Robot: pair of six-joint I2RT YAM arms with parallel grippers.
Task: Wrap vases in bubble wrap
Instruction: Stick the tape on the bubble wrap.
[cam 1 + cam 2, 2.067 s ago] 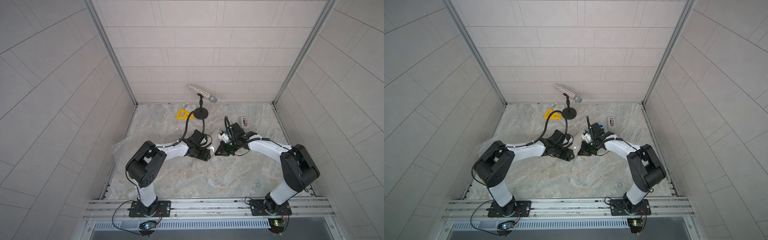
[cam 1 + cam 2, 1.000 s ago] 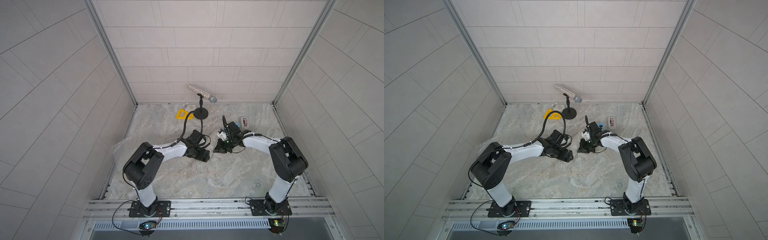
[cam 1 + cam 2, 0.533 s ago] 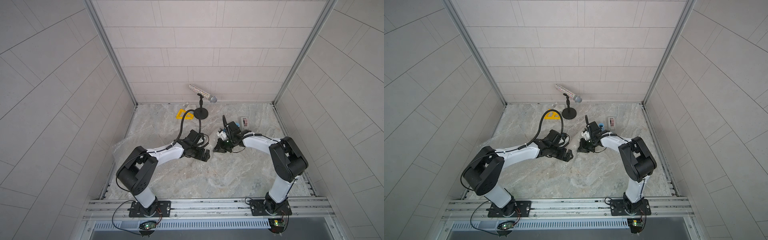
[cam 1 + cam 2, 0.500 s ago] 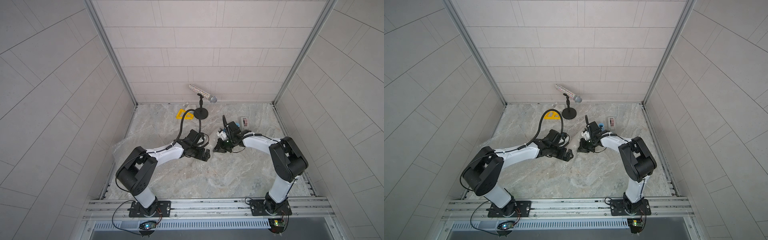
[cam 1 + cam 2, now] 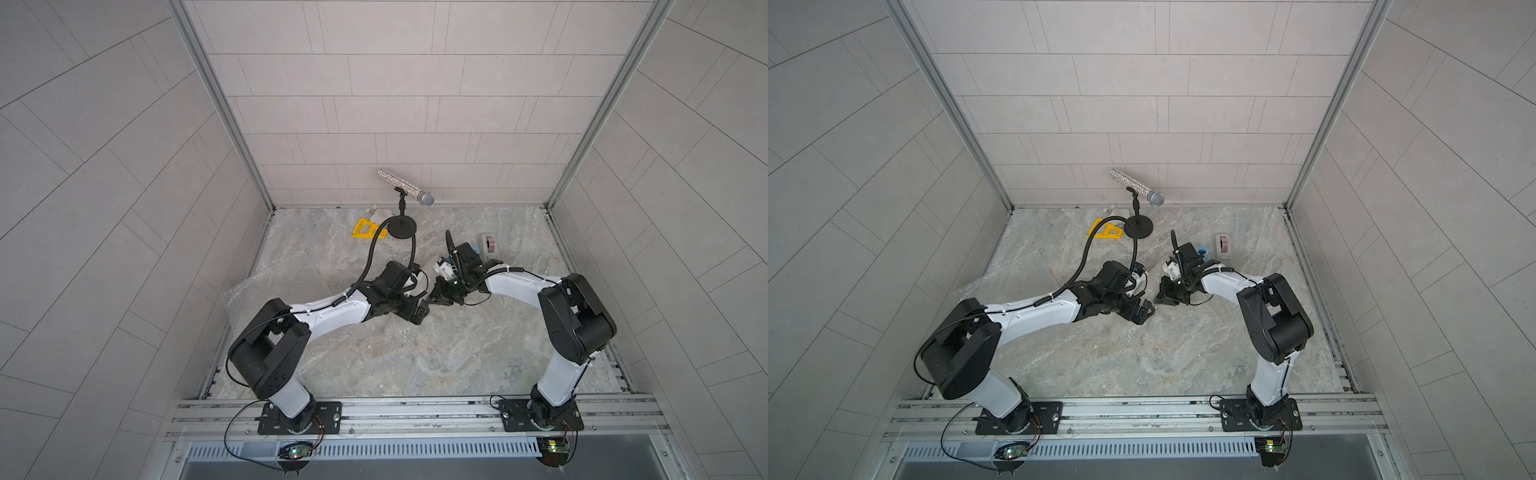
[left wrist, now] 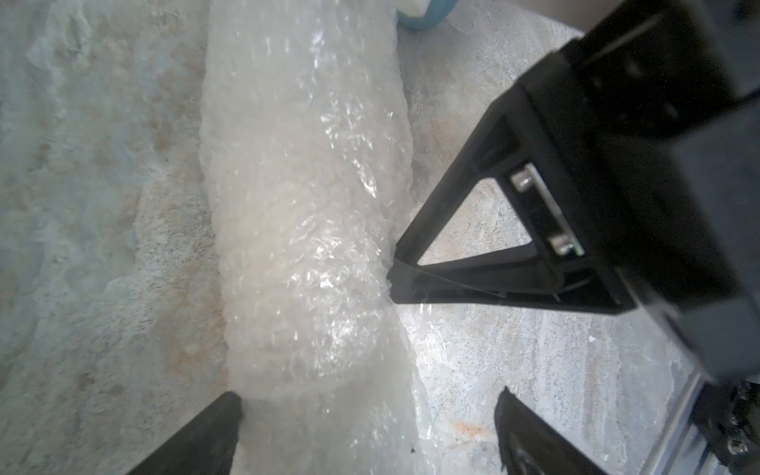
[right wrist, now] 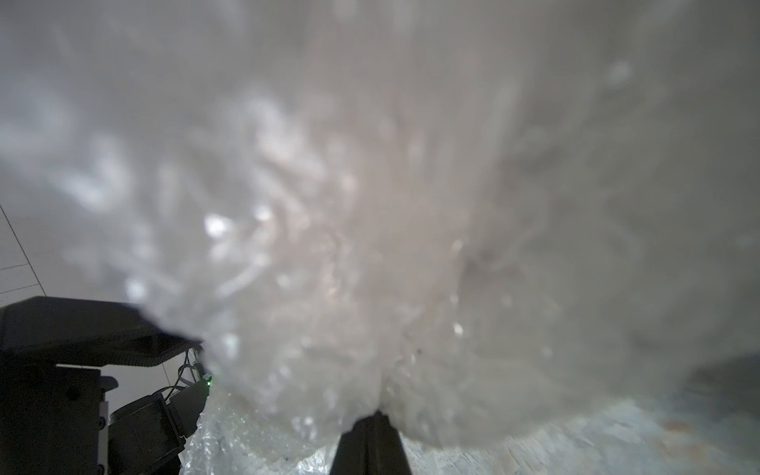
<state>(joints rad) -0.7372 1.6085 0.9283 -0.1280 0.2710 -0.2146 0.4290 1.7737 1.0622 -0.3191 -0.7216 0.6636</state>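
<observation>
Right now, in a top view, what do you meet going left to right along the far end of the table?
A yellow triangular frame → glittery microphone on its black stand → tape dispenser.

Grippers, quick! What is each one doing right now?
Left gripper: open, either side of the bubble wrap.
Right gripper: shut, pinching the bubble wrap.

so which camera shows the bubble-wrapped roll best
The left wrist view: the bubble-wrapped roll lies sharp and close on the table. The right wrist view shows only a close-up blur of it; in both top views it is tiny and mostly covered.
</observation>
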